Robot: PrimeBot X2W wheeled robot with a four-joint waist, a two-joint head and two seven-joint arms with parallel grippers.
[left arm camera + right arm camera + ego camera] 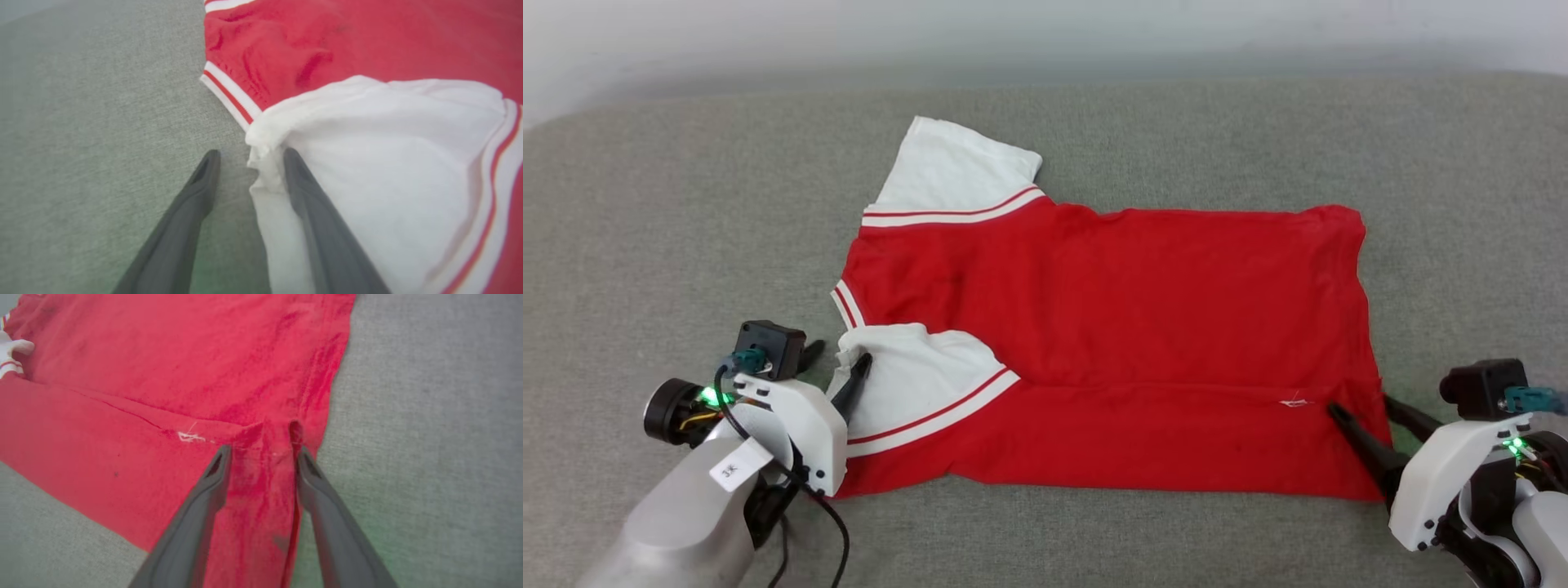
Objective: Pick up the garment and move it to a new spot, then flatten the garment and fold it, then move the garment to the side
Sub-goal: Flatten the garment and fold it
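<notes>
1. The garment (1111, 327) lies spread flat on a grey fabric surface (654, 229), red side up. No print is visible.
2. Its nearest long edge is folded over onto the body as a strip. The fold line runs across the garment's near part.
3. The garment's far white sleeve (956, 175) sticks out from its far left corner. The near white sleeve (915, 384) is folded in over the red cloth at the near left corner.
4. A short piece of red-and-white striped trim (847, 304) shows at the garment's left edge, between the two sleeves.
5. The left gripper (837, 355) is at the near sleeve's outer edge with its jaws apart, holding nothing. One finger (310, 196) rests on the white sleeve, and the other (192, 196) is on the grey surface just beside the garment.
6. The right gripper (1362, 406) is at the garment's near right corner, also spread open. Its fingers (196, 506) straddle a raised ridge of red cloth at the end of the fold without clamping it.
7. A small white thread fleck (190, 437) sits on the fold line just left of the right gripper.
</notes>
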